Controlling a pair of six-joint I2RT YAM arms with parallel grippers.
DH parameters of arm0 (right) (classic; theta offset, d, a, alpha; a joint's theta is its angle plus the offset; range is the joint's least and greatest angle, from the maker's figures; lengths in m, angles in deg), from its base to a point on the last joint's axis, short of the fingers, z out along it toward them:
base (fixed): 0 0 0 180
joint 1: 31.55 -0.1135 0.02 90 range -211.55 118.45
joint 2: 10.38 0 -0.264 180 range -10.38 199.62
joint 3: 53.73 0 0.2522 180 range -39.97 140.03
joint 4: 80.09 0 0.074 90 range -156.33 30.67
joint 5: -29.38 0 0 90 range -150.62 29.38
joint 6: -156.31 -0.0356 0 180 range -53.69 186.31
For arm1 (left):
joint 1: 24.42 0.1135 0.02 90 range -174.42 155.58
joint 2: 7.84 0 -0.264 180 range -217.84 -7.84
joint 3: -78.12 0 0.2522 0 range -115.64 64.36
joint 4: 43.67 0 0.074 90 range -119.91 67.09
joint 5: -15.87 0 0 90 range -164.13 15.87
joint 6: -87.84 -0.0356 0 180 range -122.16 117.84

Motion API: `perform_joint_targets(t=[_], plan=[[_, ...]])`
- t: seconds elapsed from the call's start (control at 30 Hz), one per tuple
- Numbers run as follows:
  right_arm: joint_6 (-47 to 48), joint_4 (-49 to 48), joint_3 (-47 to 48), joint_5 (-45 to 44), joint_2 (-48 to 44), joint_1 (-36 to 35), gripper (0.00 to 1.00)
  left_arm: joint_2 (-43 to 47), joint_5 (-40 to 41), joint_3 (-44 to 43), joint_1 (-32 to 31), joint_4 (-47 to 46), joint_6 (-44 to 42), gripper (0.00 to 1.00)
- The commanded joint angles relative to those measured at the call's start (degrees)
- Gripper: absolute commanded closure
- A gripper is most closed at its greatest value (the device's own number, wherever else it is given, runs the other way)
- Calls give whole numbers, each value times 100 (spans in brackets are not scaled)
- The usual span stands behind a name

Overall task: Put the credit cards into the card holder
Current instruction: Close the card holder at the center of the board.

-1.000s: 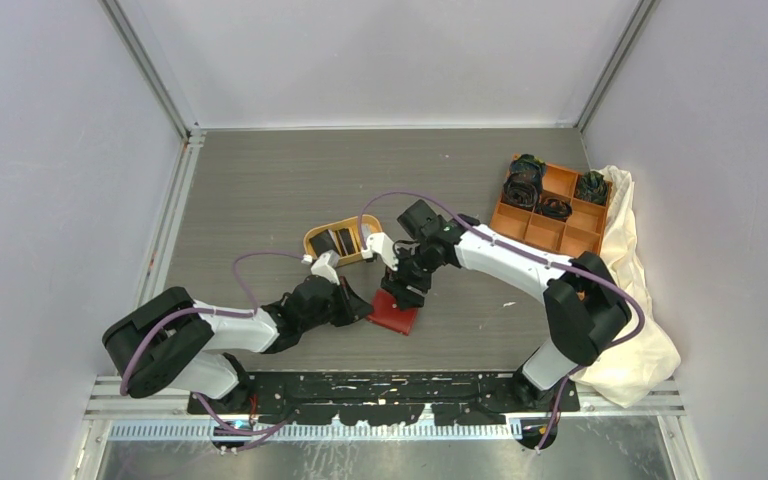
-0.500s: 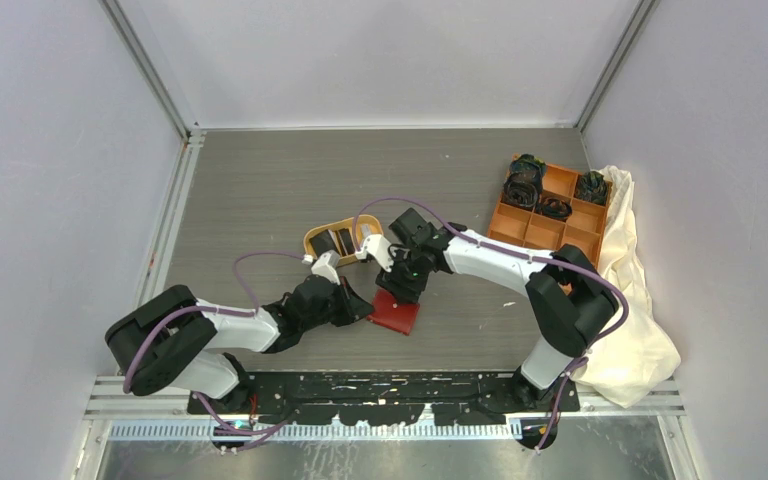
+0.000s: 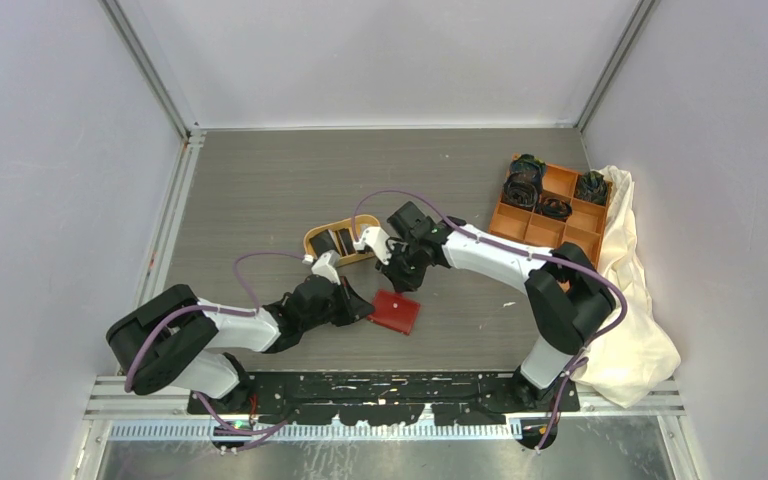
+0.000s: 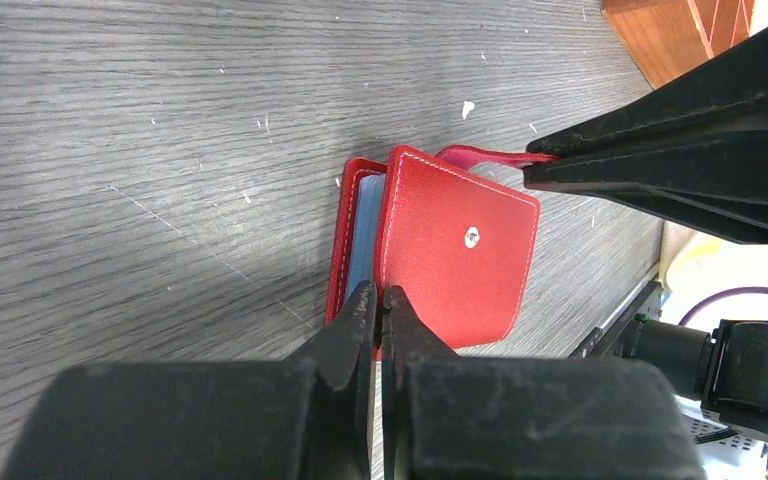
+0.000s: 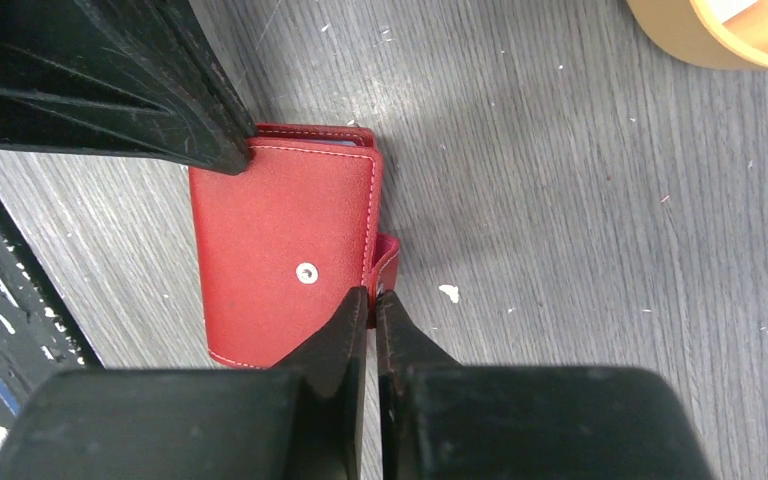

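Card holder (image 5: 280,250) lies flat on the table (image 3: 260,190), near the front edge between the two arms, top cover folded down with a strip of blue-grey lining (image 4: 362,225) showing along one side. Right gripper (image 5: 371,300) is closed to a slit on the clasp tab (image 5: 388,258). Left gripper (image 4: 377,300) is just as narrow, tips at the adjacent edge; can't tell if a cover is actually pinched. Risks, as I judge them: the thin tab slips out of the pinch, or – if the left isn't anchoring – the whole wallet skates across the wood instead of opening. The credit cards (image 3: 343,240) are probably the dark pieces in the orange oval tray (image 3: 312,240) just beyond; too small to confirm. Both grippers are occupied – none free to fetch. Orange compartment box (image 3: 548,232) and cream cloth (image 3: 640,320) sit well apart, right.
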Motion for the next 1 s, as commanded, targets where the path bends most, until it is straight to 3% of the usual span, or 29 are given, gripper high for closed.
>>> perform_joint_targets(t=[0.0, 0.17, 0.43, 0.63, 0.83, 0.97], plan=[[2, 203, 405, 294, 104, 70, 86, -17, -25, -48, -16, -200, 23, 100], [-45, 196, 403, 283, 99, 108, 81, -24, -25, -41, -16, -208, 19, 100], [-84, 220, 437, 275, 156, 102, 86, -38, -42, -30, -14, -256, 25, 100], [-110, 299, 496, 342, 152, 156, 80, -36, -34, -30, -17, -250, 18, 100], [-113, 351, 522, 399, 164, 159, 97, -33, -42, -32, -17, -257, 23, 100], [-97, 419, 544, 471, 186, 162, 99, -12, -37, -30, -15, -252, 28, 100]])
